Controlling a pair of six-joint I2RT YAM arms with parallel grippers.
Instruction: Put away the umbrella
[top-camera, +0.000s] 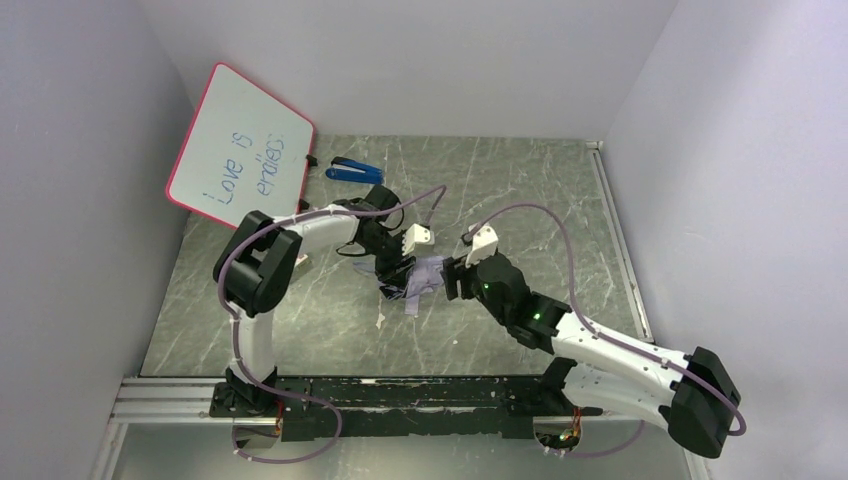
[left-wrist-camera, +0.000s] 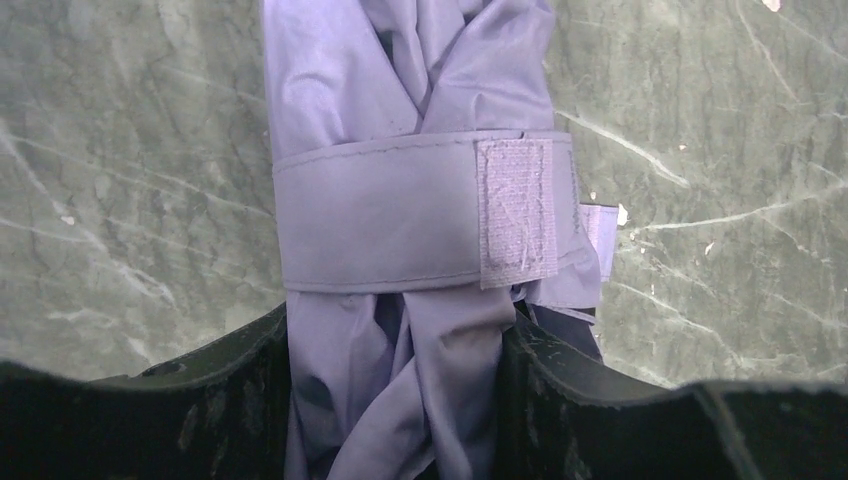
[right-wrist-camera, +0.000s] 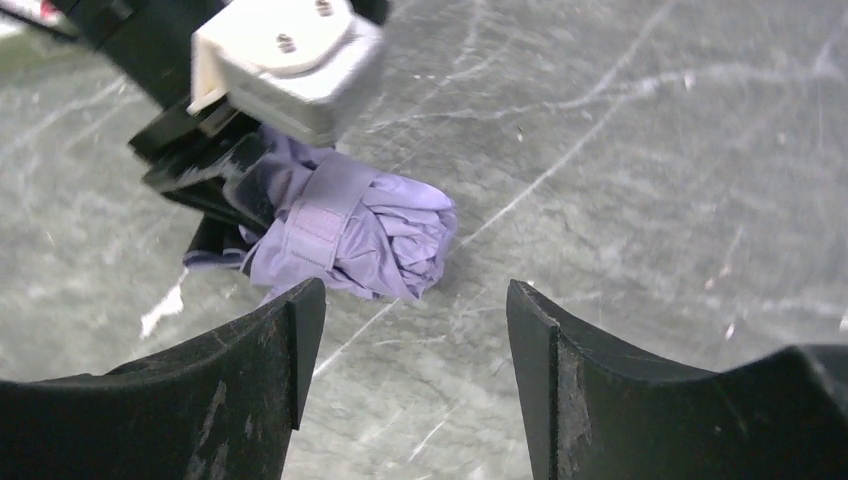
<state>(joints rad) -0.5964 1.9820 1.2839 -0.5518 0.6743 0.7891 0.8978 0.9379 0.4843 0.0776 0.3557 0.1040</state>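
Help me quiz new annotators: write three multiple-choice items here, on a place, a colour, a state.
1. Where does the blue stapler lie? A) beside the whiteboard B) between the arm bases C) at the right wall
2. What colour is the strap around the umbrella? A) red B) lilac C) green
3. The right end effector is: A) shut on the umbrella B) shut on the stapler C) open, empty
Key: 1 A, it lies at the whiteboard's corner; 2 B, left wrist view shows lilac; 3 C, its fingers stand apart, empty.

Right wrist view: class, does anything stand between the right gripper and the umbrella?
Nothing visible does: only tabletop lies between the open right gripper and the umbrella. The left gripper clamps its far end.
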